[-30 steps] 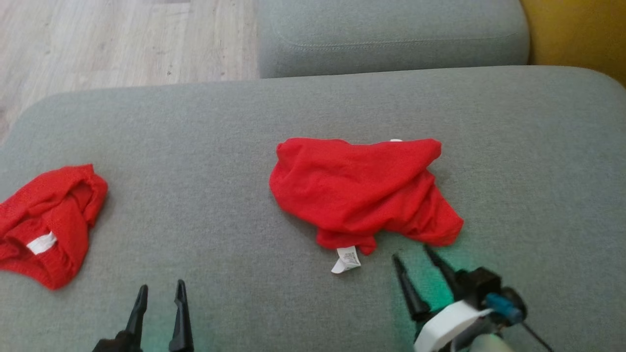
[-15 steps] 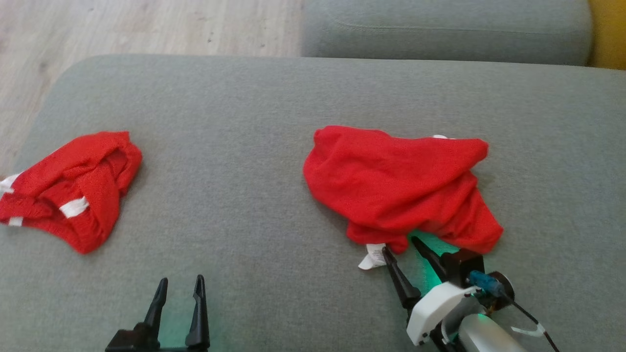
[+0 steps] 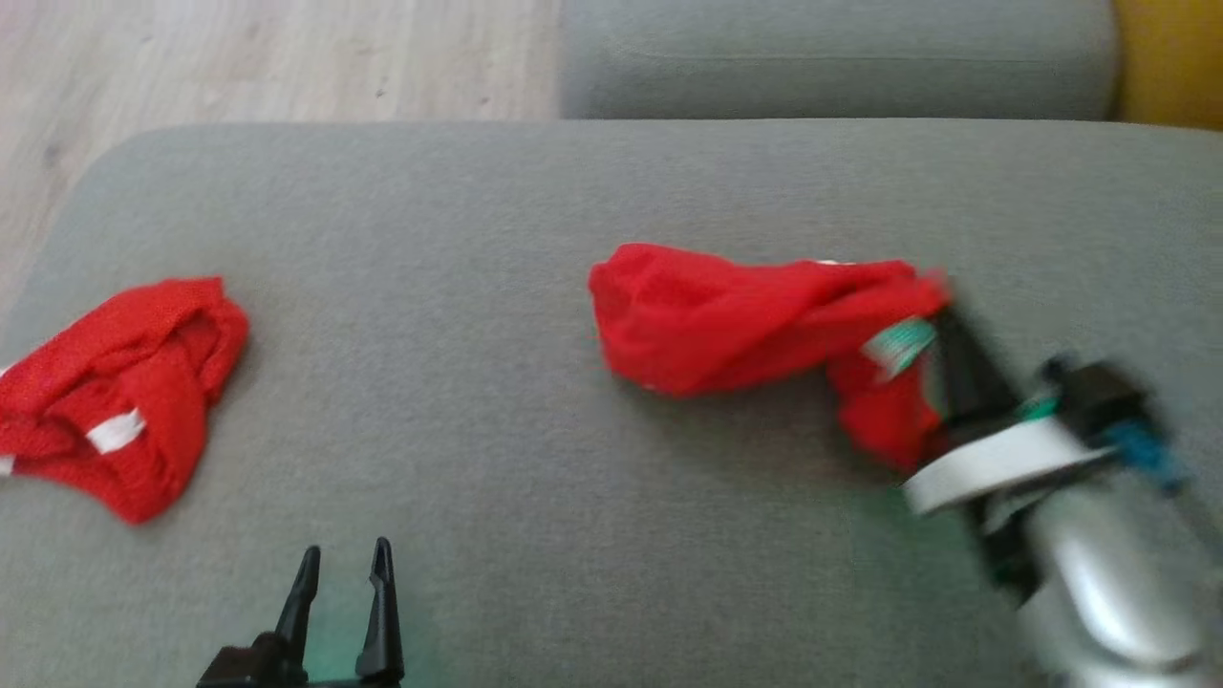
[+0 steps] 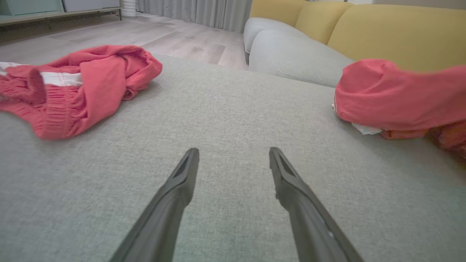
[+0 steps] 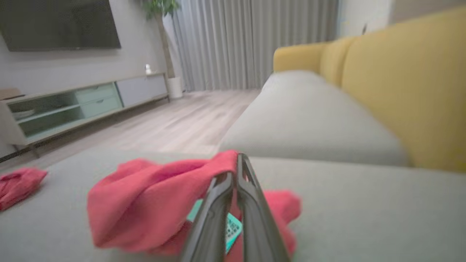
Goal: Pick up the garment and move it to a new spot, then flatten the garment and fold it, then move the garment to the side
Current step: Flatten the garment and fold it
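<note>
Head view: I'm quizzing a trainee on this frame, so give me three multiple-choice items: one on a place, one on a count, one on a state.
1. Where does the loose garment lie on the cushion? A: its left end. B: its middle. C: its right end.
2. How many red garments are in view? A: one. B: two. C: three.
3. The right gripper is: A: open. B: shut on nothing. C: shut on the held garment.
Answers: 1 A, it lies by the head view's left edge. 2 B, one left, one right of middle. 3 C, it pinches red cloth.
</note>
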Robot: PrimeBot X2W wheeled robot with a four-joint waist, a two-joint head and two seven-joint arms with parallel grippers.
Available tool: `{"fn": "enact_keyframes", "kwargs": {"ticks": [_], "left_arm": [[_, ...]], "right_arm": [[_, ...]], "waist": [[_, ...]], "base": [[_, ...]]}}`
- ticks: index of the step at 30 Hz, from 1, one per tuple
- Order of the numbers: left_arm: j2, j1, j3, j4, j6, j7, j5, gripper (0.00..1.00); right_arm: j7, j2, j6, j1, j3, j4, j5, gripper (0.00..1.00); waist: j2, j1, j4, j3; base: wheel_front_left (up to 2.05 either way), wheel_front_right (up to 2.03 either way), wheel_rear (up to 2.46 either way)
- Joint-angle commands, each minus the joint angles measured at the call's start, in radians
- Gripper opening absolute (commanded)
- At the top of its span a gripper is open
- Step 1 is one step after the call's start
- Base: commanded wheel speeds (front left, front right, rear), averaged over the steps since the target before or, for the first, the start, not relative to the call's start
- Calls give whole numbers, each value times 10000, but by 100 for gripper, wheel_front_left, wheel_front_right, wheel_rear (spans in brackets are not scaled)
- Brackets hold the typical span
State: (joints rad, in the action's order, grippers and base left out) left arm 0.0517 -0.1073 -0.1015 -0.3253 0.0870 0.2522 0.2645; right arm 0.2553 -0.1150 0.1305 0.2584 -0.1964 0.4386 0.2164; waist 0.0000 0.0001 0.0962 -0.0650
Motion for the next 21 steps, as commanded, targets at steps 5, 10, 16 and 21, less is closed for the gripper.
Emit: {"fn": "enact_keyframes", "kwargs": {"ticks": [5, 10, 16, 21], "left_arm": [[-14, 311, 161, 151, -41, 95, 107, 100], [-14, 287, 9, 28, -31, 95, 134, 100], [-14, 171, -88, -198, -26, 95, 170, 100], [-14, 37, -115, -354, 8, 95, 137, 100]], "right_arm": [[65, -1250, 2, 1644, 606, -1762, -230, 0], [42, -2248, 2, 3463, 394, -2124, -189, 0], [-428, -2702, 2, 6035, -1257, -2024, -178, 0], [-582, -2387, 2, 7283, -2635, -1562, 55, 0]], "waist": [[0, -1, -582, 369], [0, -1, -723, 576], [0, -1, -382, 685], [0, -1, 87, 781]], "base": [[0, 0, 0], [0, 0, 0], [0, 0, 0], [0, 0, 0]]}}
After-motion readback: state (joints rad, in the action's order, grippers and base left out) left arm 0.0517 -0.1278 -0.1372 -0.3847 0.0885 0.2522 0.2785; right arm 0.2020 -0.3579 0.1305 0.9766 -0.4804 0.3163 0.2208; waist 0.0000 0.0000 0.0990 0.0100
